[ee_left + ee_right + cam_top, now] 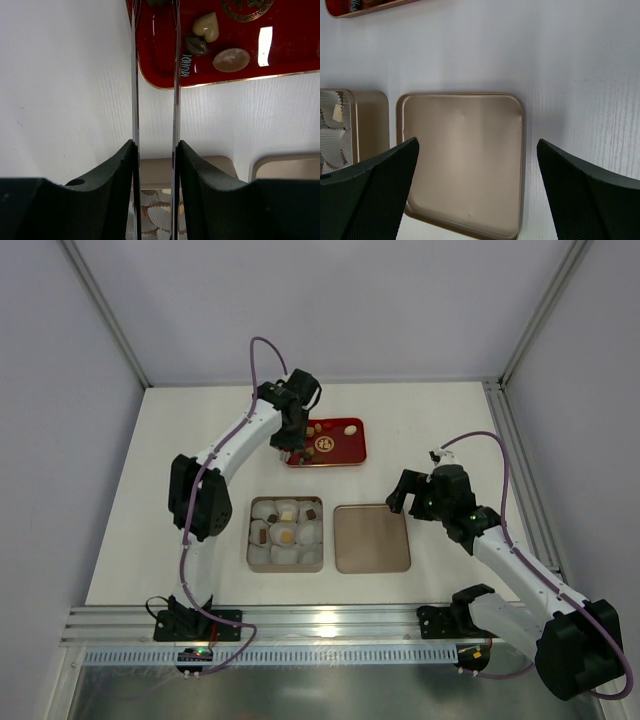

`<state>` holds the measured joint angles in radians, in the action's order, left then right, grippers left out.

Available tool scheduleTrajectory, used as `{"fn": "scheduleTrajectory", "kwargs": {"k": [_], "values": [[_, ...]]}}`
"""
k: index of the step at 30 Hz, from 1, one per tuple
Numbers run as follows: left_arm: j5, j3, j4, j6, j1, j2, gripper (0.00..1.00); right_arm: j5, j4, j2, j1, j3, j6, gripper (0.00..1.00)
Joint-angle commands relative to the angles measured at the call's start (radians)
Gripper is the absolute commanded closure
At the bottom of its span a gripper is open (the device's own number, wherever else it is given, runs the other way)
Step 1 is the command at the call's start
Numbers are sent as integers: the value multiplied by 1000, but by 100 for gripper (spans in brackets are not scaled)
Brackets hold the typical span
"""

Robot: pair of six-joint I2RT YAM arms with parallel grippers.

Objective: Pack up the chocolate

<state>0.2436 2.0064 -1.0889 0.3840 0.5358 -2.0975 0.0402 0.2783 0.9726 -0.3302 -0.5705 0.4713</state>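
Observation:
Loose chocolate lies on the red tray [352, 452]: a cream heart [207, 26], a dark piece [196, 45] and a tan oval [231, 59]. More chocolate [286, 535] sits in white paper cups inside the tin [249, 536]. My left gripper [292, 443] hangs over the tray's left end, its black fingers [115, 170] shut on a pair of long metal tongs [176, 100]. The tong blades stand apart and reach onto the tray [285, 50]; a dark piece [158, 2] shows at their tips, cut off by the frame edge. My right gripper [408, 492] is open over the lid's right edge.
The tin's lid [465, 160] lies inside-up right of the tin [370, 120]. A metal rail runs along the table's near edge [330, 620], and frame posts and white walls close in the sides and back.

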Motion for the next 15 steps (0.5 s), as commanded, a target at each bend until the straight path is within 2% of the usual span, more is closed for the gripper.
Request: {"fn": "scheduleTrajectory", "kwargs": {"k": [1, 15], "values": [[-12, 6, 37, -13, -5, -4, 61, -5, -13, -23, -3, -3, -16, 0], [-20, 2, 44, -4, -5, -13, 62, -6, -16, -26, -3, 6, -16, 0]]}}
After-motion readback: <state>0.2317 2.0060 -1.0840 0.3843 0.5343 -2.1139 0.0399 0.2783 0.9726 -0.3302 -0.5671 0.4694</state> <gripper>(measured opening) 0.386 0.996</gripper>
